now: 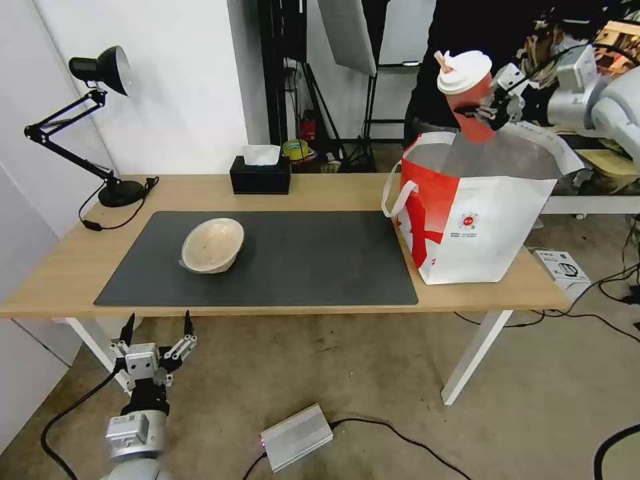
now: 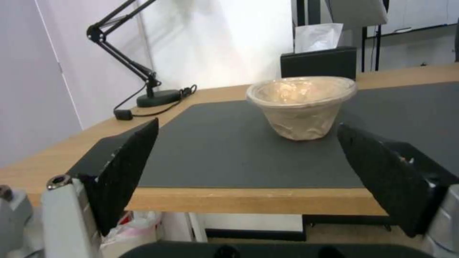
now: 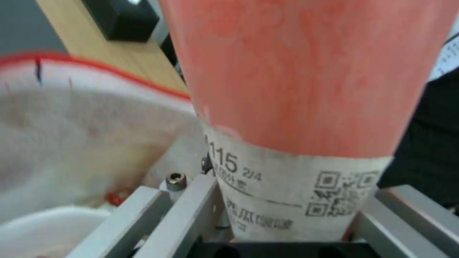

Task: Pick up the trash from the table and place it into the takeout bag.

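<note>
Below the table's near edge, the left gripper (image 1: 157,327) waits open; over the bag, the right gripper (image 1: 490,110) holds the cup.

Nearest, the left gripper hangs off the front edge of the table (image 1: 60,273), its jaws spread wide and nothing between them, with bare floor around it. Past that edge the mat (image 1: 300,260) lies mostly bare; the beige bowl (image 1: 213,245) sits alone on its left part, well apart from the bag, tilted in the head view. At the table's right end stands the bag (image 1: 477,230), its mouth open and foil lining showing; the right wrist view shows a white bowl (image 3: 43,229) inside it. Above the mouth, the right gripper's jaws are clamped on the red cup (image 1: 470,93), tilted, clear of the rim. Farthest, a black tissue box (image 1: 260,175) and a lamp (image 1: 100,120) sit along the back edge.
</note>
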Robot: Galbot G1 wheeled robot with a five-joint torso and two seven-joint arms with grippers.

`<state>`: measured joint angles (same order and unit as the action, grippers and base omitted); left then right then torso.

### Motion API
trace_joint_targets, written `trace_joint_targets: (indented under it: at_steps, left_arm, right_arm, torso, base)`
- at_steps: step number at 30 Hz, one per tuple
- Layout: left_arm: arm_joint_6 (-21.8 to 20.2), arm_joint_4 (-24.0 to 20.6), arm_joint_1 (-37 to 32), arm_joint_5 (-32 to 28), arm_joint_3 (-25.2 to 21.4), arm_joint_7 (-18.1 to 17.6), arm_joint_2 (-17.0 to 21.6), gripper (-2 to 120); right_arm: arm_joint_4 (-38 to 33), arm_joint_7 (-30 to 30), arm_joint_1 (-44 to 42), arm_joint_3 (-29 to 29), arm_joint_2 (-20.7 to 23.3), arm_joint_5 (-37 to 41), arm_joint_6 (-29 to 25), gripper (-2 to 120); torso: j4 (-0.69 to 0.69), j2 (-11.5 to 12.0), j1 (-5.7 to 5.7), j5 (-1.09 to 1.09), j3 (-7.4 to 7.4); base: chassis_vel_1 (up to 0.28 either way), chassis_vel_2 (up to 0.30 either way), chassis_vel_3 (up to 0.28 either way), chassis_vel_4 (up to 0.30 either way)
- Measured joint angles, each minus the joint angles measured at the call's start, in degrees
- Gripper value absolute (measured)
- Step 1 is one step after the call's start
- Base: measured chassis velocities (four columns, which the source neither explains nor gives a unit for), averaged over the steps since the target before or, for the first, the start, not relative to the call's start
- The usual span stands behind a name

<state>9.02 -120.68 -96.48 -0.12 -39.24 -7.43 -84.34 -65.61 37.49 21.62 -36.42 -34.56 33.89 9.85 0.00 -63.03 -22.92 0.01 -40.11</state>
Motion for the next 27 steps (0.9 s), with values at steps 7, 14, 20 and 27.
trace_joint_targets:
  at_steps: [7,14,20,27]
  left_arm:
    - [-0.04,0.01,0.57,-0.02,0.26,0.0,-0.38,100]
    - [-0.06,0.4,0.55,-0.03,0.25,0.0,-0.47,100]
    - [-0.06,0.53,0.55,-0.12,0.17,0.0,-0.31,100]
    - [-0.16,0.61,1.06,-0.21,0.38,0.0,0.04,100]
  right_arm:
    - [2.21,0.73,-0.96,0.01,0.0,-1.68,-1.55,9]
    - [3.46,1.48,-1.72,0.08,0.14,-3.06,-2.68,9]
    - [6.3,2.7,-2.76,0.17,0.14,-5.47,-4.64,9]
    - [8.62,4.28,-3.23,0.37,0.37,-6.07,-6.65,9]
  torso:
    - [0.0,0.0,0.0,0.0,0.0]
    - [0.0,0.0,0.0,0.0,0.0]
    - [0.0,0.0,0.0,0.0,0.0]
    - [0.0,0.0,0.0,0.0,0.0]
  base:
    - [0.0,0.0,0.0,0.0]
    - [0.0,0.0,0.0,0.0]
    - [0.0,0.0,0.0,0.0]
    - [0.0,0.0,0.0,0.0]
